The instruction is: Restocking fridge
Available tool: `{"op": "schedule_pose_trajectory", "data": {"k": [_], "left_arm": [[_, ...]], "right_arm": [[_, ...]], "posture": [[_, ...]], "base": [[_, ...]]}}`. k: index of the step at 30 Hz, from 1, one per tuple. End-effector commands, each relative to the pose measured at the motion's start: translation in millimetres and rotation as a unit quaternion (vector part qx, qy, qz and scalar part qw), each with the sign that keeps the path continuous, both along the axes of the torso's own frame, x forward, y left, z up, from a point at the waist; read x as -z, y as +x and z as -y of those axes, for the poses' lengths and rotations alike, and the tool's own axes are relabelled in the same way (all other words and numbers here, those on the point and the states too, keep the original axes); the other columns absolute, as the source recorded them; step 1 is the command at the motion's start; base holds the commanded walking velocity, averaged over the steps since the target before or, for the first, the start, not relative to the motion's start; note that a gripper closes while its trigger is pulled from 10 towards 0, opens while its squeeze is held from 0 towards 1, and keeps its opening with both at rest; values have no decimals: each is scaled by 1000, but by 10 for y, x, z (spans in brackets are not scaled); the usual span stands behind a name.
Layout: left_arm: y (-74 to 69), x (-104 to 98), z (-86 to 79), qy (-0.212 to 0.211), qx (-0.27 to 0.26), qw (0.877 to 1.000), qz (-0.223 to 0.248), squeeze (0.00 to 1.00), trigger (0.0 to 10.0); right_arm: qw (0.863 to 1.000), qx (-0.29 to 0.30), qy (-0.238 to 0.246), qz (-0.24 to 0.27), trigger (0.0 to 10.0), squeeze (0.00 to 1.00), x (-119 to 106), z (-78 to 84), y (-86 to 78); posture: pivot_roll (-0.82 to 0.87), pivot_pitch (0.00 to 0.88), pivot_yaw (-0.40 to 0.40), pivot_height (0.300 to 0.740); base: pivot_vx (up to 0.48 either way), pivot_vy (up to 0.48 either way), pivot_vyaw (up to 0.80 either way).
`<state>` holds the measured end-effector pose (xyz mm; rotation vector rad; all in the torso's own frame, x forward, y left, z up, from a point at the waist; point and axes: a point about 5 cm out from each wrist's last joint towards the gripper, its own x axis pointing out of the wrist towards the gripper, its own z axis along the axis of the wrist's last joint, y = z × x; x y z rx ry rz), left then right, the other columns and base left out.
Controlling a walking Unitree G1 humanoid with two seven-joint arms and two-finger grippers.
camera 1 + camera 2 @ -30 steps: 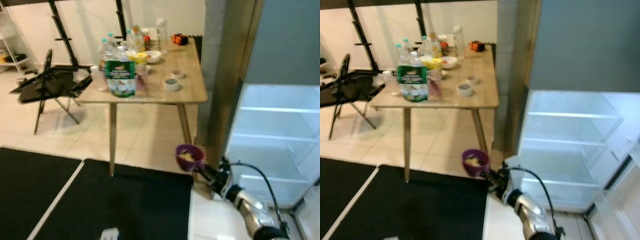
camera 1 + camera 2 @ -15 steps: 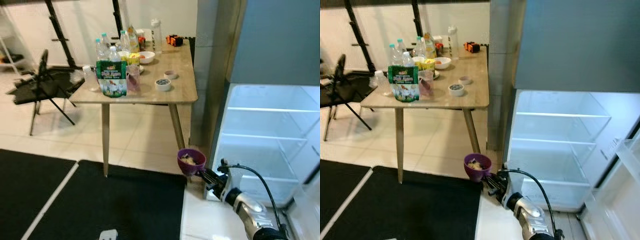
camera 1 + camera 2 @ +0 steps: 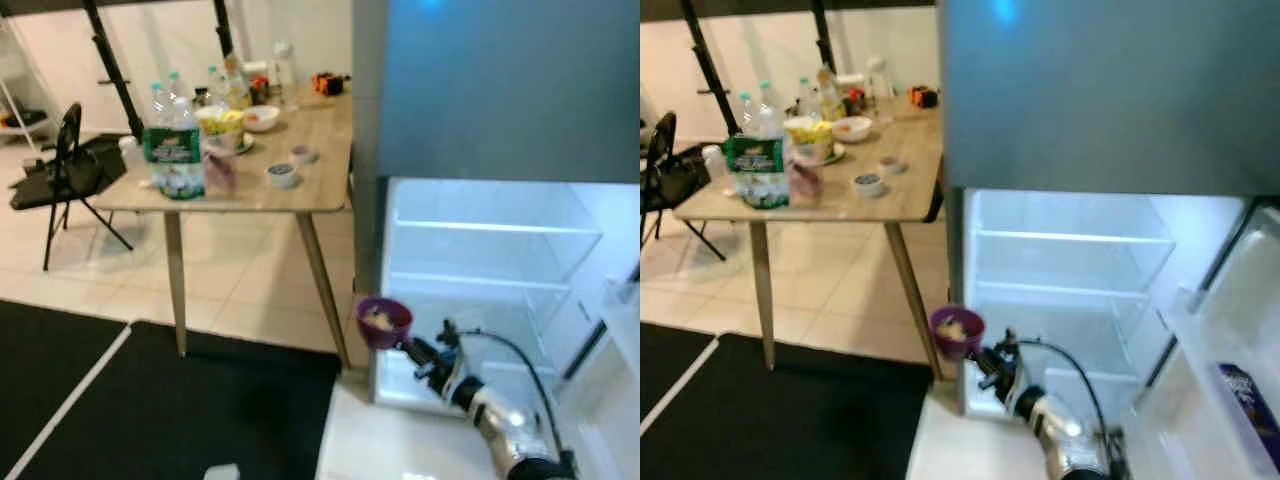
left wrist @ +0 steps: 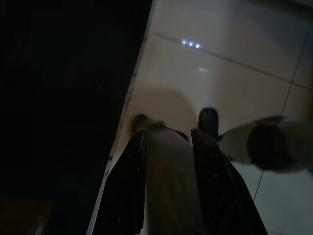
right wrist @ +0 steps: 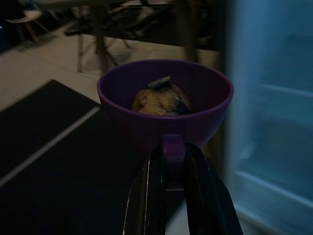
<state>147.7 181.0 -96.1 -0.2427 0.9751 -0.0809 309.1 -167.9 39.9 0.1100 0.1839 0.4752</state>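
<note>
One purple cup [image 5: 164,105] is held by its handle, on which the two black fingers [image 5: 149,196] of the right gripper [image 3: 412,351] are clamped. One brownish muffin-like lump of food [image 5: 160,99] is seen inside the cup. The cup is carried low, just in front of the open fridge [image 3: 1070,270], at its left edge and near its lower shelves. Three glass shelves [image 3: 1072,240] are counted in the lit fridge interior, and one dark packet [image 3: 1245,395] is seen in the open door's rack at the far right; no writing on it can be read.

To the left, one wooden table [image 3: 300,185] is seen. On it several capped bottles [image 3: 160,100] are gathered at the far side; their exact number cannot be told through the blur. One green-and-white pack [image 3: 172,160] stands at the near left edge, its label too blurred to be read. Two small bowls [image 3: 282,175] and one white bowl [image 3: 260,118] are also made out. One black folding chair [image 3: 60,165] stands further left. Two black mats lie on the tiled floor [image 3: 250,290].

The left gripper [image 4: 168,139] is pointed down at the floor beside the mats, its two fingers held a little apart around nothing.
</note>
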Motion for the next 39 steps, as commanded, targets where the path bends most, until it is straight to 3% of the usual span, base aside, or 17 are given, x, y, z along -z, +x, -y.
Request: {"op": "schedule_pose_trajectory", "data": {"k": [1, 17, 24, 33, 39], "left_arm": [[-76, 27, -50, 17, 6, 1000, -15, 0, 10000], [-65, 26, -48, 14, -18, 1000, -14, 0, 10000], [-72, 28, -56, 18, -9, 1000, -17, 0, 10000], [-107, 38, -75, 21, -12, 999, -21, 0, 10000], [-125, 45, -63, 18, -13, 999, -22, 0, 10000]], "right_arm": [[1000, -8, 9, 11, 10000, 0, -25, -90, 16], [1000, 5, 1, 5, 10000, 0, -9, -71, 22], [999, 35, -25, -23, 10000, 0, 115, 24, -51], [999, -35, 13, -35, 10000, 0, 252, -147, -239], [996, -79, 45, -21, 10000, 0, 197, -245, -238]], "posture": [[-116, 31, 33, 740], [-113, 24, 32, 740], [-112, 8, 32, 740], [-102, 41, 47, 740], [-99, 45, 38, 740]], "base": [[0, -334, 0], [0, -85, 0], [0, 0, 0], [0, 0, 0], [0, 0, 0]]}}
